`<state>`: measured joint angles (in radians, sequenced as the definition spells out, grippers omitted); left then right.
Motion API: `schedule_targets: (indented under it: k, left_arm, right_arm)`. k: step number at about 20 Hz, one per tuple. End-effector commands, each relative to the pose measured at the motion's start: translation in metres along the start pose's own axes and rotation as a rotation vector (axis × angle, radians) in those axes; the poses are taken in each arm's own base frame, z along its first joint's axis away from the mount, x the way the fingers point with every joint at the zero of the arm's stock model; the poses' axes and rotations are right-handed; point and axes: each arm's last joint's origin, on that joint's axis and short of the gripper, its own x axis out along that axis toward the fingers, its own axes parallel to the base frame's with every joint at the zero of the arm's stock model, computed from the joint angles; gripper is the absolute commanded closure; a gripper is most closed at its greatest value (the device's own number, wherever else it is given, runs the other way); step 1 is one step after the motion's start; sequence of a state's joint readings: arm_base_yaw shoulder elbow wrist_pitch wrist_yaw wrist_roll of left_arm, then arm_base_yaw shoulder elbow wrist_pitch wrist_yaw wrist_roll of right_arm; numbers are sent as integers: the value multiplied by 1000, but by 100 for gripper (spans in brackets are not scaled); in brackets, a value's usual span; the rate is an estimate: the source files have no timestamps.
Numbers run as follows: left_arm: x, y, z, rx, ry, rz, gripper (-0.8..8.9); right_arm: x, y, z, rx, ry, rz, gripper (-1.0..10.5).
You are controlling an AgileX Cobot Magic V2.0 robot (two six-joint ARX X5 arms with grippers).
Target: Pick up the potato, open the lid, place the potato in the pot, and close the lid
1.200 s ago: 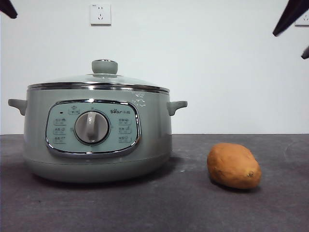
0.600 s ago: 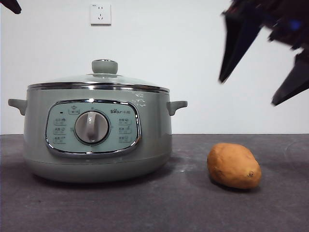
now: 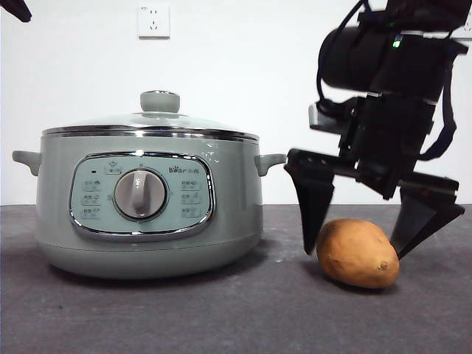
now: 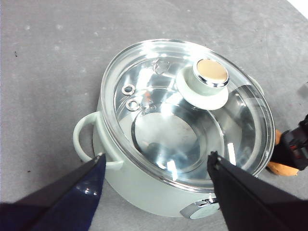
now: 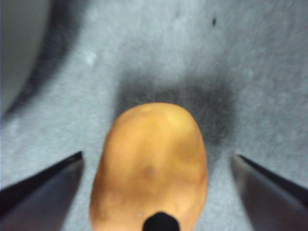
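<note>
The orange-brown potato [image 3: 358,253] lies on the dark table to the right of the pot; it also fills the right wrist view [image 5: 151,163]. My right gripper [image 3: 358,252] has come down over it, open, with one jaw on each side of the potato, not touching it. The sage-green pot [image 3: 147,199] stands at the left with its glass lid [image 3: 151,122] closed and the green knob [image 3: 160,101] on top. My left gripper [image 4: 156,166] is open and hovers high above the pot [image 4: 144,192], looking down on the lid [image 4: 187,115] and knob [image 4: 210,77].
A white wall with a power socket [image 3: 153,21] stands behind the table. The left arm shows only as a black tip [image 3: 15,9] at the top left corner. Bare dark tabletop [image 3: 280,317] lies in front of the pot and the potato.
My right arm has dropped from the top right corner down to the potato, and its open jaws now straddle it. The pot, lid and potato have not moved.
</note>
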<state>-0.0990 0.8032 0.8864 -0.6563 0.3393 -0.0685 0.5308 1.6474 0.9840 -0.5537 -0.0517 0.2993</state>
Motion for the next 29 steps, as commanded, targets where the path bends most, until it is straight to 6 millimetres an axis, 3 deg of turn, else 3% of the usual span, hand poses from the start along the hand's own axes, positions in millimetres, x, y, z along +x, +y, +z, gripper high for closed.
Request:
schedule_targets:
  k: [1,4,8,13,18,21,25,29]
  left_arm:
    - [-1,0,2,15,-18,3,454]
    - [-1,0,2,16,-18,5,454]
    - [-1,0,2,15,-18,3,454]
    - [10,0,9,20,-38,-23,453]
    - [44,-8,26,33,-28,-93,453]
    - [66,-19,46,59,-2,-138,453]
    - [97,-36,64,98,27,-126,454]
    - [126,-48,62,127,49,-104,454]
  right_arm:
    - [4,0,0,16,10,-6,744]
    - [4,0,0,15,5,-5,952]
    - [-4,1,-1,15,-1,2,949]
    - [-43,-1,-8,2,-42,7,946]
    - [-82,-2,-21,-10,-100,21,946]
    - [-96,-3,-27,-11,-122,27,946]
    - [-102,-5,-32,-11,-114,24,946]
    - [-102,-5,-33,-10,-103,21,946]
